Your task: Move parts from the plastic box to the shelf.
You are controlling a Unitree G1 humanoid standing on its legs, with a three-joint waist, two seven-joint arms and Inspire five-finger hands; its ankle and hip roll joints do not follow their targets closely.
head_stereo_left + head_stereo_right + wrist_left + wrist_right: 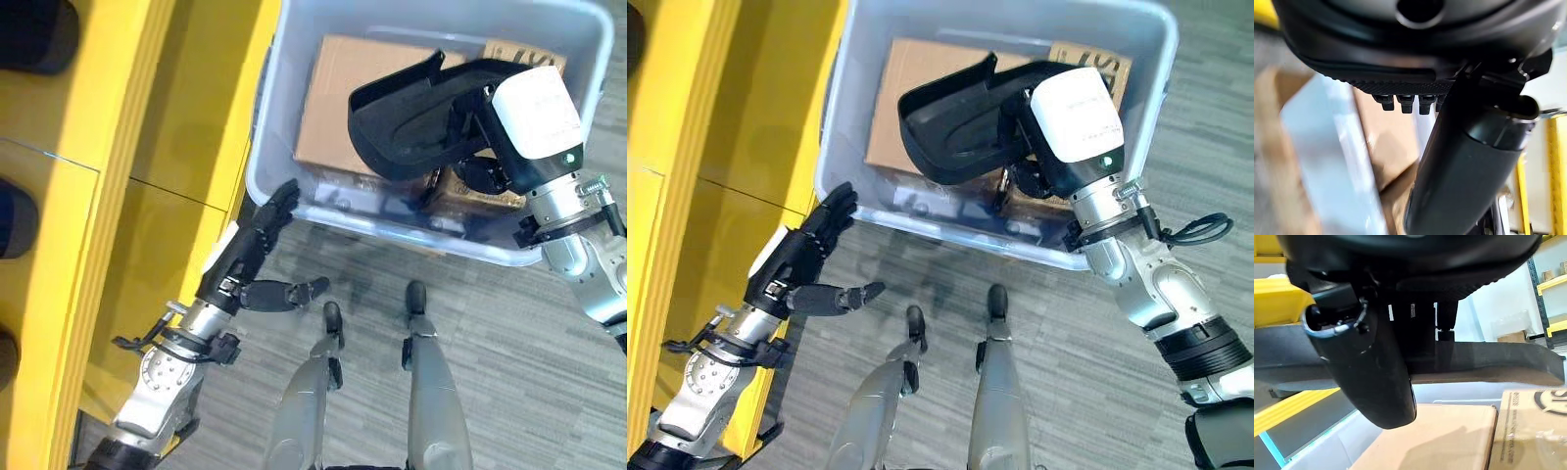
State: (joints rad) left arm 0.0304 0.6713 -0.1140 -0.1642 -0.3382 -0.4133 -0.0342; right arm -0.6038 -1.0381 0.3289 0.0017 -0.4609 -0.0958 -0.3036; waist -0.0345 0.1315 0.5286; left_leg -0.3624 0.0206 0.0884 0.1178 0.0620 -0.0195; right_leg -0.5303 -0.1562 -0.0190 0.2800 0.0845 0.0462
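A grey-blue plastic box stands on the floor ahead, with a brown cardboard box inside. Above it hangs a large curved black part, lifted clear of the cardboard. My right hand, with its white cover, is shut on the part's right end; in the right wrist view its thumb wraps under the black part. My left hand is open, with straight fingers reaching to the box's near left corner and its thumb sticking out sideways. The yellow shelf runs along the left.
A second printed cardboard box lies at the plastic box's far right, seen also in the right wrist view. Dark rounded items sit on the shelf at far left. Grey striped floor lies in front of the box.
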